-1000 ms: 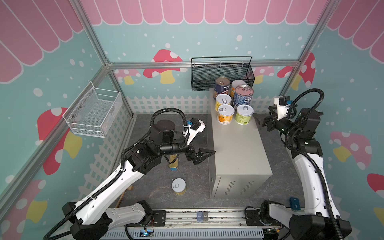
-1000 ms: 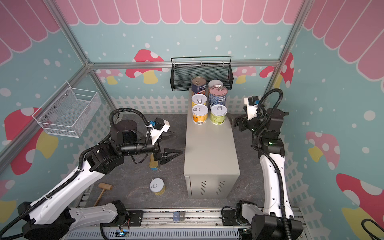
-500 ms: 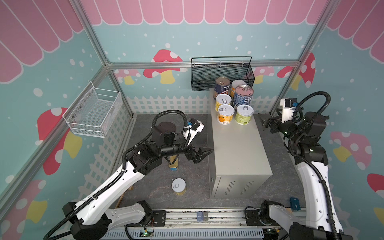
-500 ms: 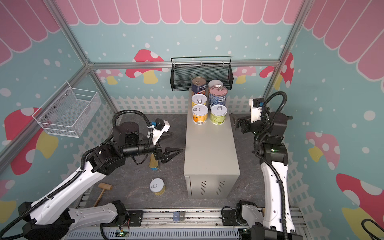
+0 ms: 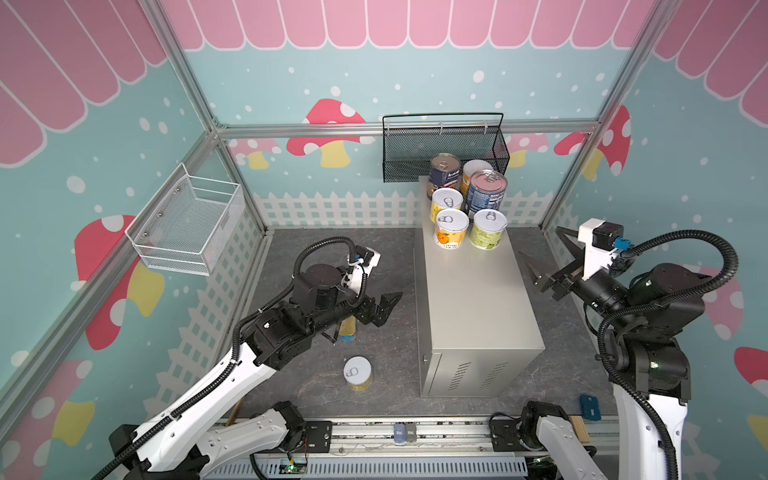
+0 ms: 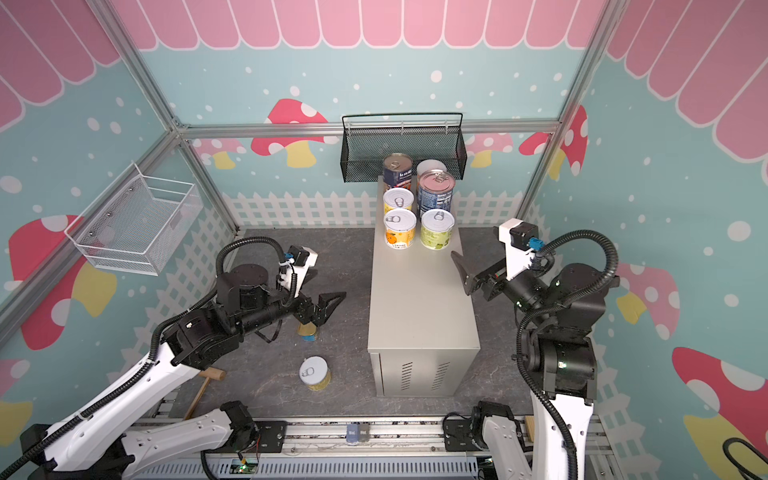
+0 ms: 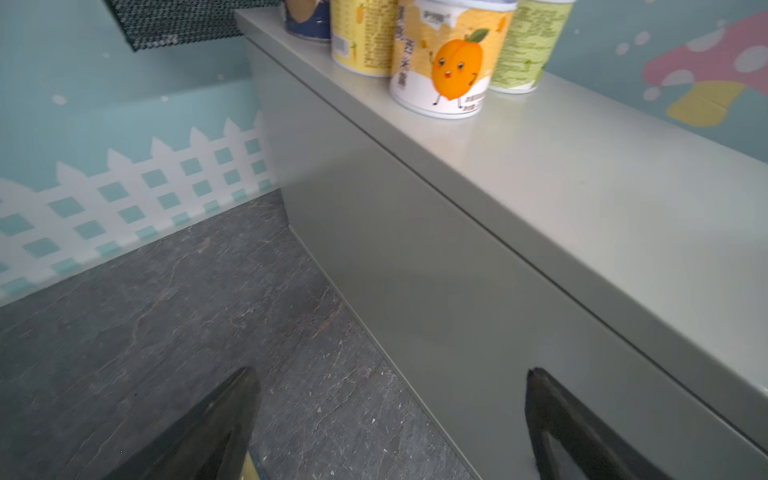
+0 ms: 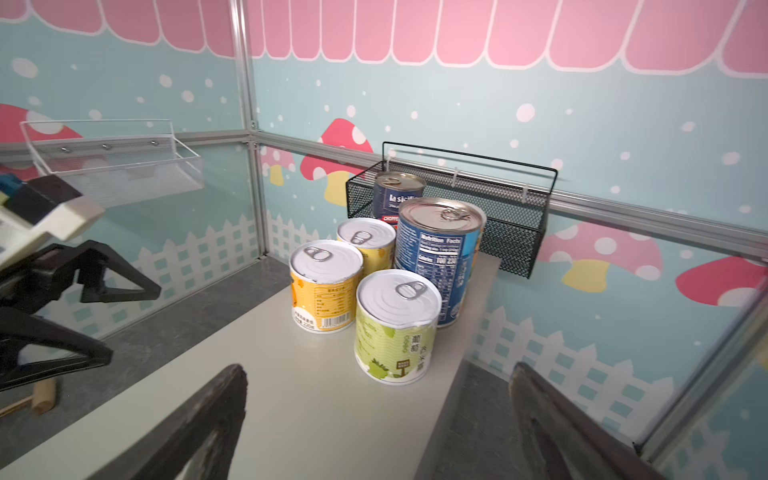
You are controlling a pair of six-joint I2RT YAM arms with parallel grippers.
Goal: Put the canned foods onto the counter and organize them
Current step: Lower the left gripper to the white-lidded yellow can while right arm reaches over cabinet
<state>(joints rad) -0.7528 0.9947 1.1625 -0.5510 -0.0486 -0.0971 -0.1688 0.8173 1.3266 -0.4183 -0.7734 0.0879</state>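
Counter (image 5: 473, 299) runs lengthwise front to back (cans (image 5: 451, 232) upright)

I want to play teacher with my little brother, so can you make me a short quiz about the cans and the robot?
1. How many cans stand on the counter?
2. True or false: the left claw is holding a can.
3. Where is the yellow can that isn't put away yet?
A) in a basket
B) on the floor
C) on top of another can

Key
1. Six.
2. False. It is open and empty.
3. B.
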